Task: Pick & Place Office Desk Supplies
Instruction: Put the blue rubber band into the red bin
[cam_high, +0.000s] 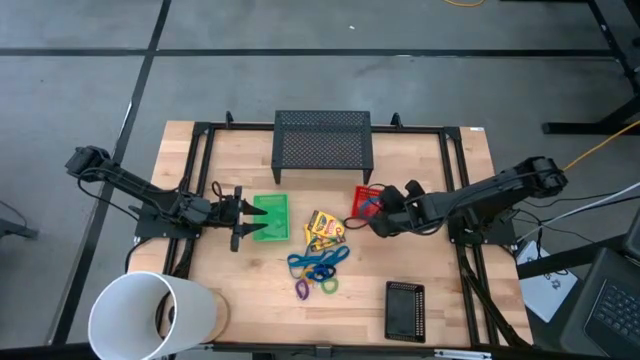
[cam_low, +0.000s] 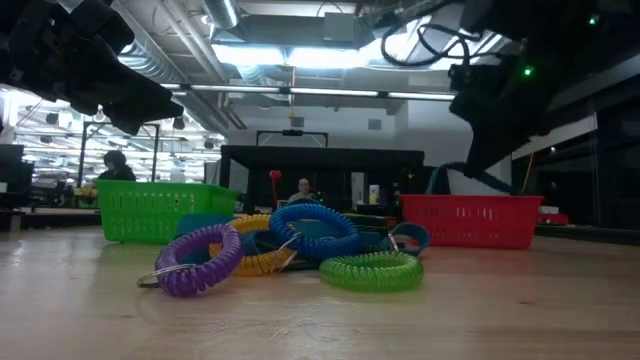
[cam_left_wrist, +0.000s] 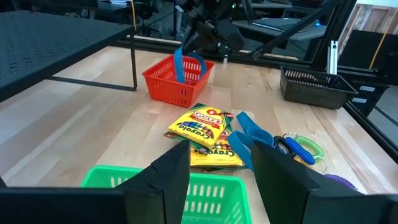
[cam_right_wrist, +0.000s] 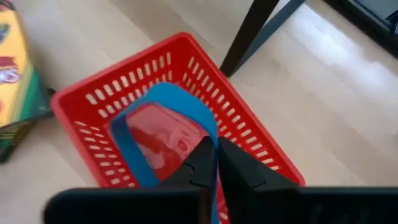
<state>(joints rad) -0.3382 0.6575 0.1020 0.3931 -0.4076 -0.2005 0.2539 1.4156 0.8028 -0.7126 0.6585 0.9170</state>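
Item: blue band (cam_right_wrist: 163, 99), a flat flexible loop. My right gripper (cam_right_wrist: 214, 163) has it pinched at one edge, fingers closed nearly together on the strip, and the loop hangs over the red tray (cam_right_wrist: 261, 146), its lower part inside the rim. From the left wrist view the band (cam_left_wrist: 186, 65) shows standing up out of the red tray (cam_left_wrist: 168, 84).

Handling, as I judge it: light, soft, floppy; it will sag and swing rather than hold shape, and the thin strip could slip from a shallow pinch. An edge pinch as now suits it. It should drop free once the fingers part, unless it catches on the tray's slotted wall.

Remaining stock, placed relative to the red tray:
- Yellow crayon boxes (cam_high: 324, 230), just beside it toward the green tray (cam_high: 270, 217). Stiff card, light; I would grip across the narrow sides.
- Coil rings: blue (cam_low: 315, 228), purple (cam_low: 200, 262), green (cam_low: 372, 271), in a heap beyond the crayon boxes, nearer the table's front edge. Springy, light, partly overlapping; I would take one by a single side of the coil, since neighbours may drag along.
- Black tray (cam_high: 405, 310), well apart, toward the front.

My left gripper (cam_left_wrist: 221, 171) waits over the green tray, fingers spread apart, holding nothing.
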